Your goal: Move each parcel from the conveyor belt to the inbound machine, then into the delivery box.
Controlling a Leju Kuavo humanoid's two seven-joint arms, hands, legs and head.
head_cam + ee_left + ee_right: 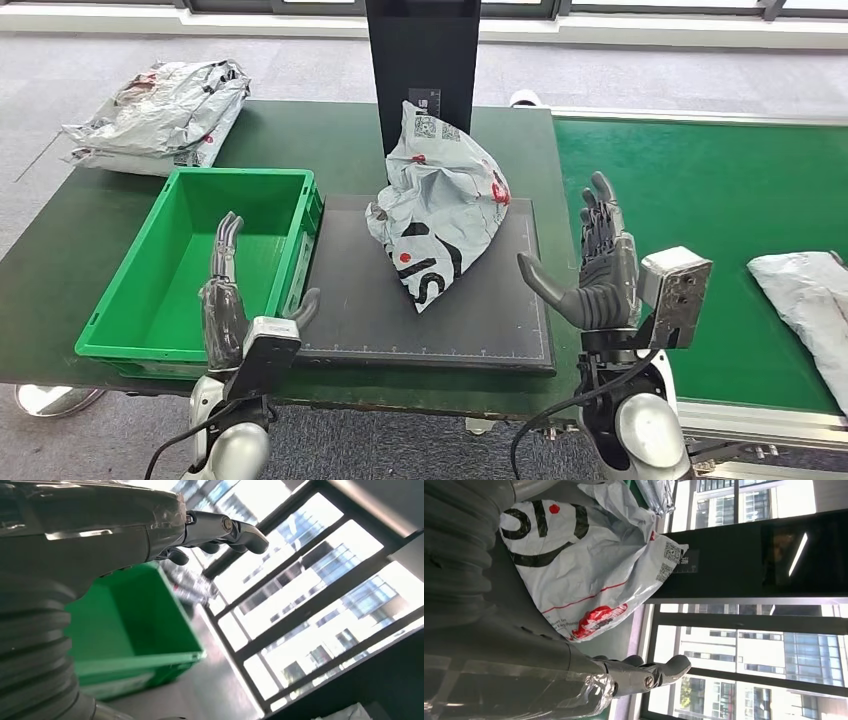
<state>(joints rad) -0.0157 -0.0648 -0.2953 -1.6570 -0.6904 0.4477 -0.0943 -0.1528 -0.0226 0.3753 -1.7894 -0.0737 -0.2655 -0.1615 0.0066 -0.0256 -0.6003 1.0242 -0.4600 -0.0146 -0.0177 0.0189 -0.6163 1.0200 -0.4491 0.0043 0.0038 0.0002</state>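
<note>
Now the grey parcel (440, 205) sits crumpled on the black inbound machine platform (500, 320), just left of the right hand (595, 275), which is raised, fingers spread, holding nothing. The left hand (235, 300) hovers empty over the green delivery box (150, 335).

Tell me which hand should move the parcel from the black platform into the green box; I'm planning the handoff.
Probably the left hand: it is open above the green box, beside the parcel. The right hand, also open, is on the parcel's far side from the box.
</note>
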